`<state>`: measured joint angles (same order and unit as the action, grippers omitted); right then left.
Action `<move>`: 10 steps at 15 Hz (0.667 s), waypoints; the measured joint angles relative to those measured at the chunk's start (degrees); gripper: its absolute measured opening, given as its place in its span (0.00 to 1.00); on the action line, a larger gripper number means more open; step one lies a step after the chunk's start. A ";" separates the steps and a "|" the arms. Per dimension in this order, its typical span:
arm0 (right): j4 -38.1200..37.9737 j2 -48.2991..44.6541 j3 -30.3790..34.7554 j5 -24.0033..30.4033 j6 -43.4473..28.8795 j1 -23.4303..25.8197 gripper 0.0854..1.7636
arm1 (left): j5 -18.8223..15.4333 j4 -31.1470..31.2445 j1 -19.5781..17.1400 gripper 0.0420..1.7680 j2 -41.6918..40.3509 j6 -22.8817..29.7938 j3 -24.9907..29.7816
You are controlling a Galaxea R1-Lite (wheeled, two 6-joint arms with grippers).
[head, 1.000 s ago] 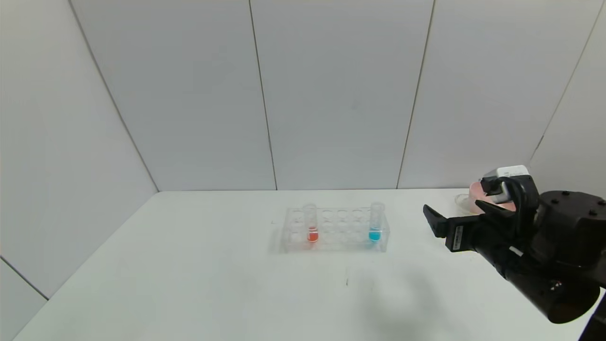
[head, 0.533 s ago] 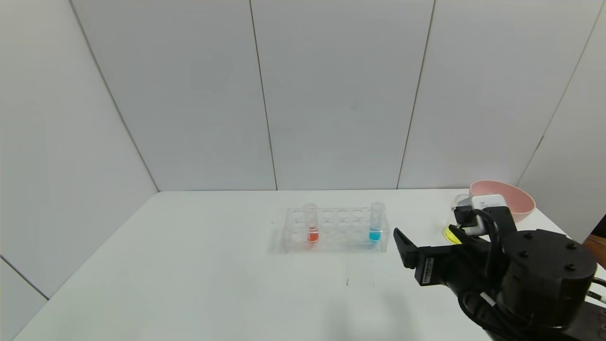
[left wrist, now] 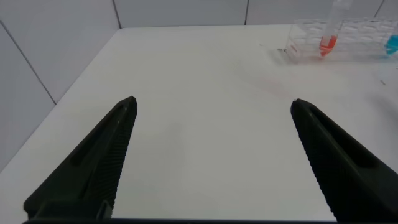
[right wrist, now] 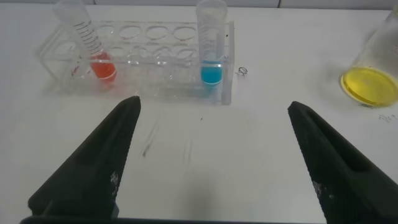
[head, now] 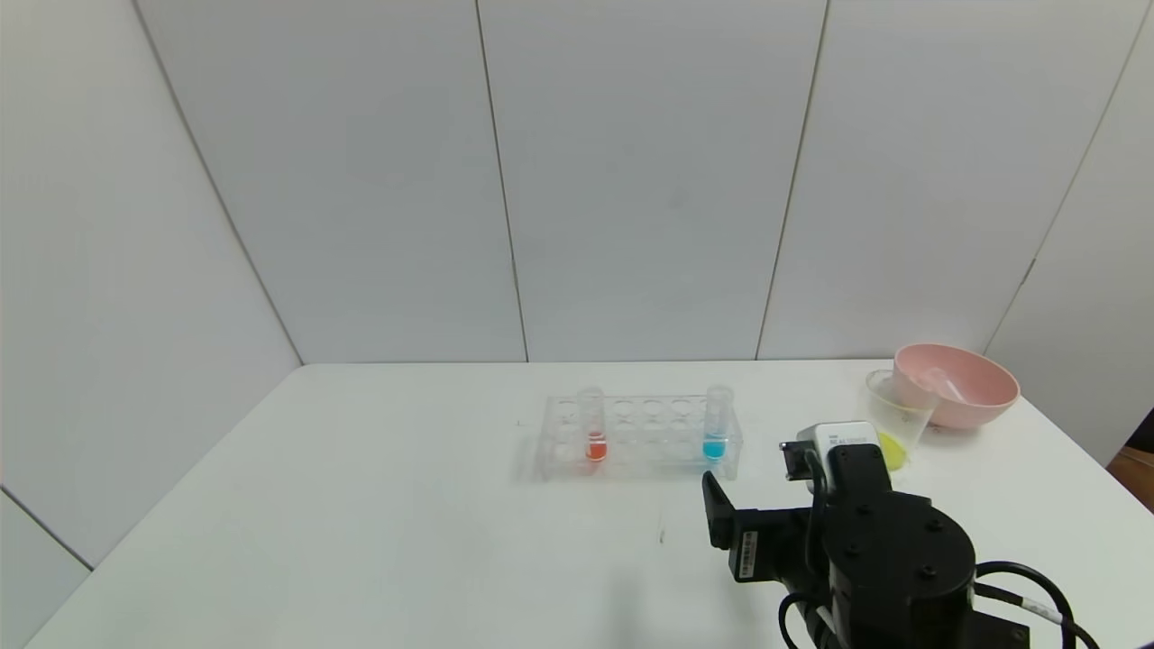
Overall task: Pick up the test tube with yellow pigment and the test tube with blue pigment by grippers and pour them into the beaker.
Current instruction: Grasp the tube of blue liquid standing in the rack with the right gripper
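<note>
The test tube with blue pigment (head: 715, 424) stands upright at the right end of a clear rack (head: 645, 437) and also shows in the right wrist view (right wrist: 211, 43). No tube with yellow pigment shows. The beaker (head: 892, 419) stands right of the rack with yellow liquid at its bottom, and its base shows in the right wrist view (right wrist: 370, 84). My right gripper (head: 721, 525) is open and empty, low over the table in front of the rack's right end (right wrist: 214, 106). My left gripper (left wrist: 212, 102) is open and empty over bare table, far from the rack.
A tube with orange-red liquid (head: 593, 428) stands at the rack's left end. A pink bowl (head: 969, 392) sits behind the beaker near the table's right edge, with a clear tube-like thing lying in it. White walls close in the back and left.
My right gripper has drawn back from the beaker and bowl toward the near edge, sinking and moving left. The beaker and bowl are now uncovered. The tubes in the rack have not moved.
</note>
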<state>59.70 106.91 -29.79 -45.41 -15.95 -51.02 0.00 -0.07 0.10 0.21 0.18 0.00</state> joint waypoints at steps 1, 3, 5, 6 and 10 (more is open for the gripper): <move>0.93 0.94 -0.09 0.00 -0.04 0.02 0.96 | 0.00 0.00 0.00 1.00 0.00 0.00 0.00; 3.45 3.04 -0.27 0.01 -0.01 0.44 0.96 | 0.00 0.00 0.00 1.00 0.00 0.00 0.00; 4.18 5.08 -1.18 0.01 0.00 1.38 0.96 | 0.00 0.00 0.00 1.00 0.00 0.00 0.00; 4.21 5.99 -2.21 0.06 0.10 2.07 0.96 | 0.00 0.02 0.00 1.00 0.00 0.00 0.00; 3.88 9.48 -8.07 1.38 2.90 6.31 0.96 | 0.00 0.00 0.00 1.00 0.00 0.00 0.00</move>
<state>63.57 116.40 -37.86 -44.03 -13.04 -44.70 0.00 -0.07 0.10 0.21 0.18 0.00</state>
